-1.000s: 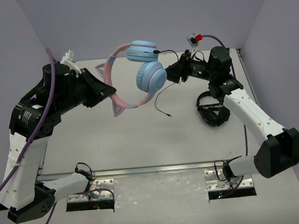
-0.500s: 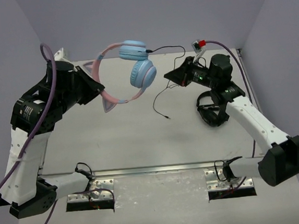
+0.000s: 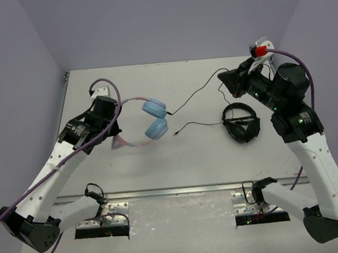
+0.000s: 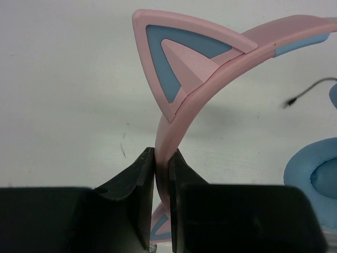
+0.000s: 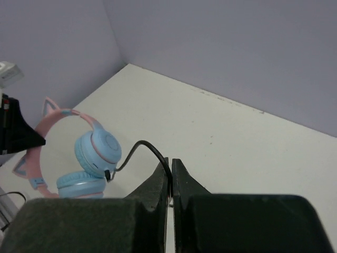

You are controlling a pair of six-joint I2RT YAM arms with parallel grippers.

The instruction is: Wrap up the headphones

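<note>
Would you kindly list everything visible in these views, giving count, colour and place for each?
cat-ear headphones: one, light-blue cups on a pink headband, left of centre, headband pinched by the left fingers.
cord: one, thin black, running from the headphones to the right fingers, free plug end near the table's middle.
black headphones: one, black, on the table right of centre.
table: one, off-white, under everything.
walls: three, lavender-grey, behind and at both sides.
arms: two, black and white, bases at the near edge.
left fingers: one pair, black, shut on the headband.
right fingers: one pair, black, shut on the cord.
</note>
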